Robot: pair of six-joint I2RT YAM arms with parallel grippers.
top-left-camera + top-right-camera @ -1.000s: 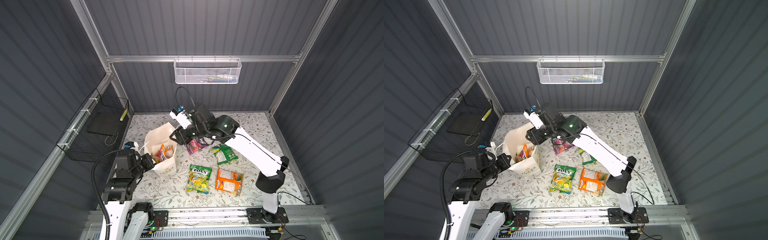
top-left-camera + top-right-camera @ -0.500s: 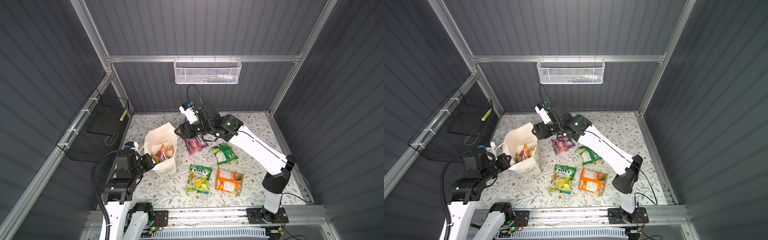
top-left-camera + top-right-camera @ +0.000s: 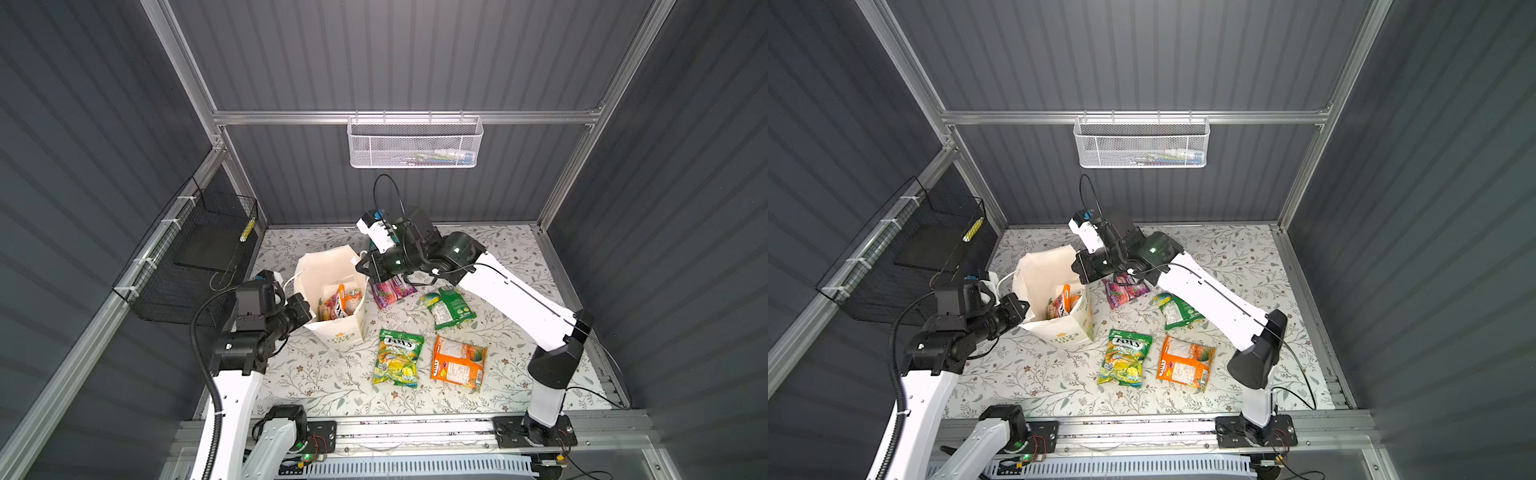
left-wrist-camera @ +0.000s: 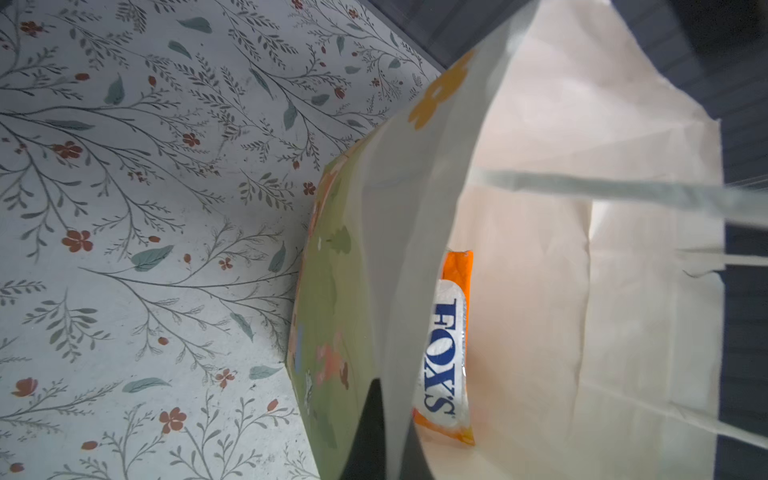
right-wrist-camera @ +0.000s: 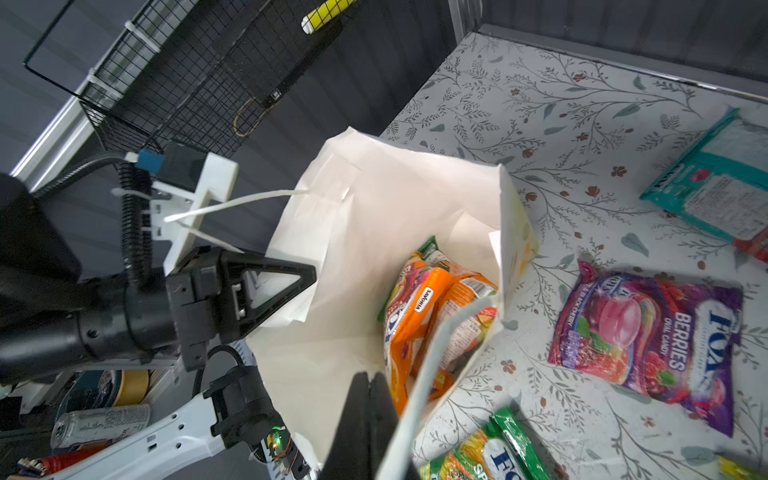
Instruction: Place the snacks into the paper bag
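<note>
The paper bag (image 3: 332, 266) stands open near the worktop's (image 3: 332, 382) left edge, snacks (image 3: 340, 301) inside, my left claw (image 4: 390, 415) clamped on its side wall and my right claw (image 5: 369, 380), closed and empty, hanging by its rim, arm (image 3: 511, 295) reaching across.

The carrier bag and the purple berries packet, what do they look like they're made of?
Paper bag: looks like matte cream paper, with sharp fold creases and stiff walls standing open. Purple berries packet: probably thin glossy plastic film; it shows bright highlights, wrinkles and what looks like a crimped end seal.
</note>
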